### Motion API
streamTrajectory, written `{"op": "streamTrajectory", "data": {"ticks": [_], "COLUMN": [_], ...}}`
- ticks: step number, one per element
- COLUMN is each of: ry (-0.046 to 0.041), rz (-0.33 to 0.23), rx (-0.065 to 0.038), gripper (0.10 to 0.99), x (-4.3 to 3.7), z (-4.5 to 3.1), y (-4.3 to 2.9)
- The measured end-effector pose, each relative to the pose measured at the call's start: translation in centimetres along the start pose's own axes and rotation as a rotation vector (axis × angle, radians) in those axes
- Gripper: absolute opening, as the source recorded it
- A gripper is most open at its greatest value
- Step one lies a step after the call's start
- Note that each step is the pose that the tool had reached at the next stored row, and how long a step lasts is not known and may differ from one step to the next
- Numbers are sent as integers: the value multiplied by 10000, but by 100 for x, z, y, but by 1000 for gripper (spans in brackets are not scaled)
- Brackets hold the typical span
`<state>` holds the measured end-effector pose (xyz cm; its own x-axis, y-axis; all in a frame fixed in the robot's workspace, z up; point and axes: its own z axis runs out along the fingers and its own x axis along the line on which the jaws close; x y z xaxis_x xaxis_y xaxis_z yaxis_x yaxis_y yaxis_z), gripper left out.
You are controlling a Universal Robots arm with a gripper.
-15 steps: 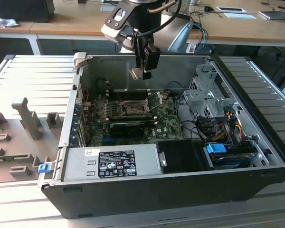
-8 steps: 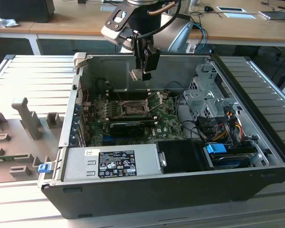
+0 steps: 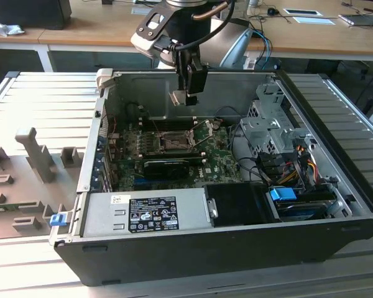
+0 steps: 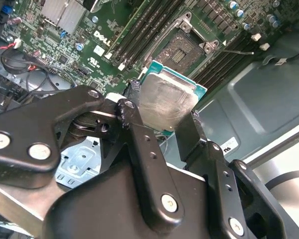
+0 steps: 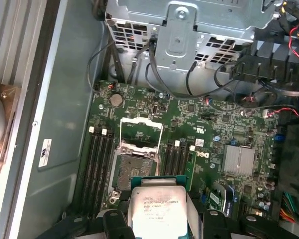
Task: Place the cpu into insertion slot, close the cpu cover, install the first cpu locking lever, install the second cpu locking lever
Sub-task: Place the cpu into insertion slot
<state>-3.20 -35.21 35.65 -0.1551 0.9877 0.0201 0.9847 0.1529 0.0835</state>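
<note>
An open computer case [image 3: 236, 242] lies on a ribbed metal table [image 3: 43, 99]. Upper middle in the exterior view, the gripper [image 3: 185, 97] grips the cpu [image 3: 177, 97], clear above the bare socket [image 3: 173, 141].

Ribbed grey metal worktable [image 3: 43, 99] carries grey moulded fixtures [image 3: 34, 155] at the exterior view's left; light wooden desks [image 3: 93, 34] stand behind, one bearing a dark box [image 3: 43, 12].
</note>
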Motion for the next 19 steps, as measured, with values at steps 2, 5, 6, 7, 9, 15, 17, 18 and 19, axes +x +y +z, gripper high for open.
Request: {"op": "streamTrajectory", "data": {"ticks": [2,5,6,7,9,15,17,18,19], "ry": [-11,-29,-35,-42,-52,-87,-102,-110,-121], "rz": [134,354,421,502,625,1032,1210,1326,1443], "rx": [-3,-8,-9,-10,-13,-21,-24,-27,-29], "gripper": [529,529,529,529,529,529,529,529,529], "x": [0,0,0,0,0,0,0,0,0], "z": [1,1,1,1,2,3,3,4,4], "y": [0,0,0,0,0,0,0,0,0]}}
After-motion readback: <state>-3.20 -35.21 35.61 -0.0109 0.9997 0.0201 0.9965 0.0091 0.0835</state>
